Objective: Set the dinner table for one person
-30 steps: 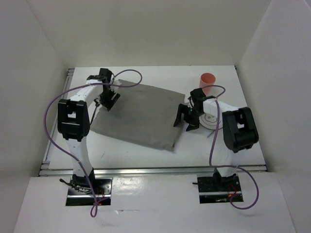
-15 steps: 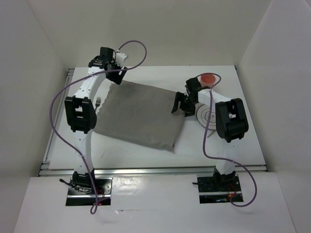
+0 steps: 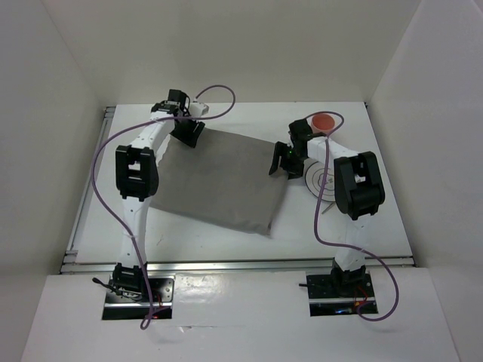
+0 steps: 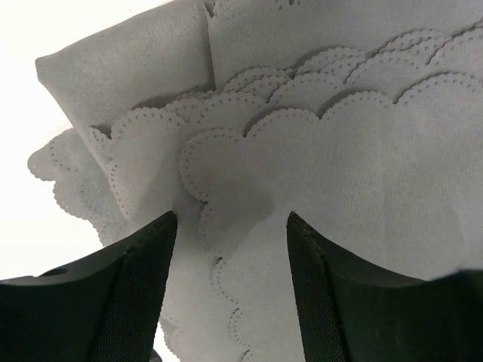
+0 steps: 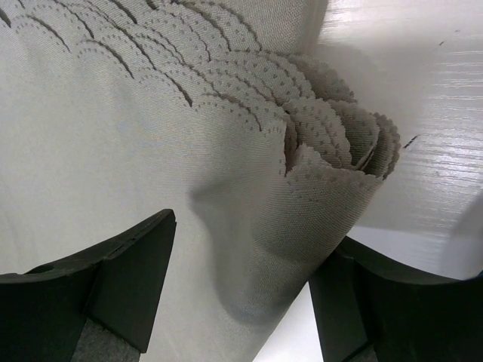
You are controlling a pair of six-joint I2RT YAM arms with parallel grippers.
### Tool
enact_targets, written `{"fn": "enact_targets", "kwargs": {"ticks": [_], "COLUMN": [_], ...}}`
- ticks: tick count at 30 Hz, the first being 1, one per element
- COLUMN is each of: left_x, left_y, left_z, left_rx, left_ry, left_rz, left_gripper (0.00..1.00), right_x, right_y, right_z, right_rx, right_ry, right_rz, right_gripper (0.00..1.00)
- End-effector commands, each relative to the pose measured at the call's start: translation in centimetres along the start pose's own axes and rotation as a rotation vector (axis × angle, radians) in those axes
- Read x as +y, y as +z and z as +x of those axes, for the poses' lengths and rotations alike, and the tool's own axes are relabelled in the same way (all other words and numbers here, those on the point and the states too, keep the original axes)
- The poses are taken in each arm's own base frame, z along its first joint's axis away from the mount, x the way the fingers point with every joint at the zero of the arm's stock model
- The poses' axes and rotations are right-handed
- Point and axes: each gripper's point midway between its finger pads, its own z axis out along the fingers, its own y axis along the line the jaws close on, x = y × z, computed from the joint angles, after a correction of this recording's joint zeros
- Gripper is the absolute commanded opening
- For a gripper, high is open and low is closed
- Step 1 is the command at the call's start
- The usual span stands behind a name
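Fingers (image 4: 147, 294), both pairs, apart astride grey mat (image 3: 219, 181)

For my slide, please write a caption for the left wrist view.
Open left gripper over the bunched, scalloped corner of the grey mat.

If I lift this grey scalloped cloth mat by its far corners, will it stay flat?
Probably floppy: the grey scallop-edged cloth mat is bunched into soft layered folds at both far corners, so it would likely sag between grips. It looks thin and light; a push may wrinkle it rather than slide it over the smooth white tabletop.
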Motion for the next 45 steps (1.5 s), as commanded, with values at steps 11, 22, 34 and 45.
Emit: {"fn": "enact_targets", "kwargs": {"ticks": [11,22,34,45], "left_x": [0.1,0.7,3.5,7.8], "left_y": [1.7,-0.9,-8.7,-10.5], "left_z": [0.3,-1.0,-6.3,-5.6], "left_rx": [0.000,-0.061,-0.252,-0.282], "left_ry": [-0.052,-0.050,-0.063,-0.175], "left_rz": [-0.009,-0.065,-0.217,-0.364], "left_gripper": [0.00,0.00,0.00,0.00], "right_x": [-1.9,-1.7,2.5,4.8], "right_y": [-1.7,-3.6,-7.6,-6.8], "right_z": [-1.4,-2.3,-7.5,-12.9], "right_rx": [-0.060,-0.108,-0.336,-0.501], "right_ry": [-0.033,-0.043,-0.185,-0.275], "right_rz": [0.102,0.095,0.003,-0.056], "right_gripper": [0.74,0.29,0.00,0.00]}}
